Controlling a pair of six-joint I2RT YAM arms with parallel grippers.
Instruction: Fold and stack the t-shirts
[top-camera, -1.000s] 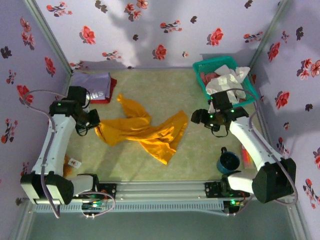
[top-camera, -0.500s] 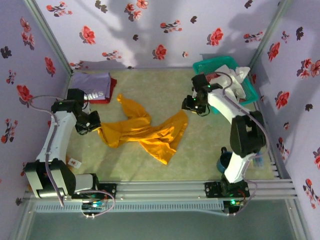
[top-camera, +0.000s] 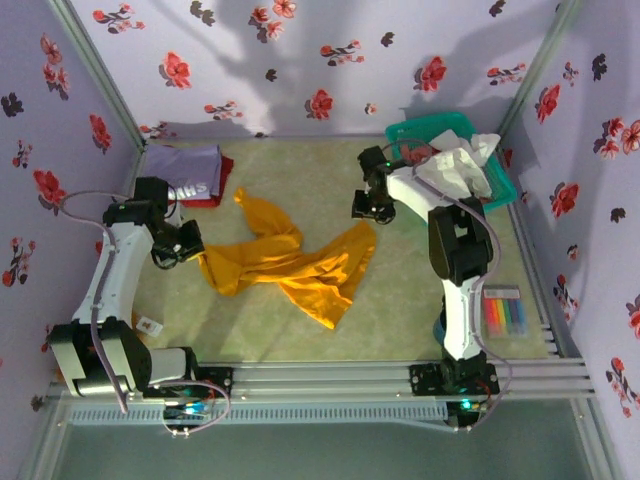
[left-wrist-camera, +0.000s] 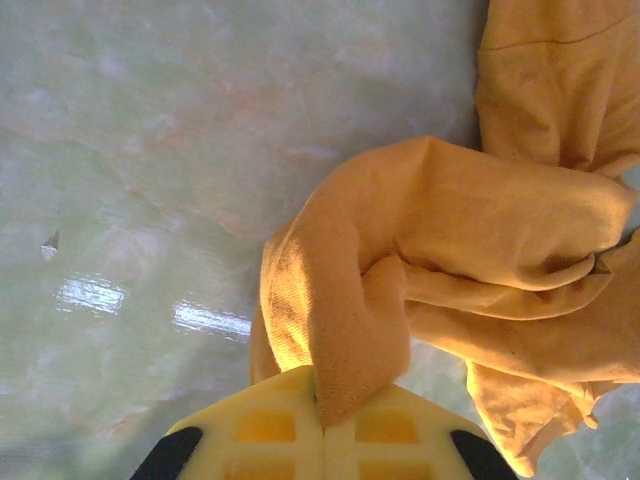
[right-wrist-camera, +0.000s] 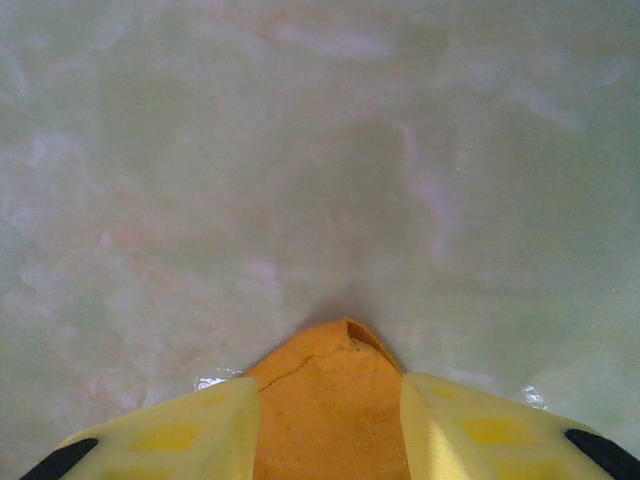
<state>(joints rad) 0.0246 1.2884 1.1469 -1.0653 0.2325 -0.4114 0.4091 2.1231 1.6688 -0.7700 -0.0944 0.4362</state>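
A bright orange-yellow t-shirt (top-camera: 290, 262) lies crumpled across the middle of the table. My left gripper (top-camera: 185, 250) is at its left end, shut on a bunched fold of the t-shirt (left-wrist-camera: 470, 250); in the left wrist view, cloth comes out from between the closed left gripper (left-wrist-camera: 322, 405). My right gripper (top-camera: 365, 210) is at the shirt's far right corner. In the right wrist view the right gripper (right-wrist-camera: 330, 410) stands open, and the orange corner (right-wrist-camera: 325, 355) lies flat between its yellow fingers (right-wrist-camera: 190, 425). A folded lavender t-shirt (top-camera: 190, 165) rests on a red one (top-camera: 222, 180) at the back left.
A teal basket (top-camera: 430, 128) at the back right holds white cloth (top-camera: 460, 165) and reddish cloth. A box of coloured markers (top-camera: 503, 312) lies near the right edge. Flowered walls close in the table on three sides.
My right arm has swung from the right side toward the back and left, to the orange shirt's right corner, and its jaws have narrowed. The left gripper has stayed on its fold.
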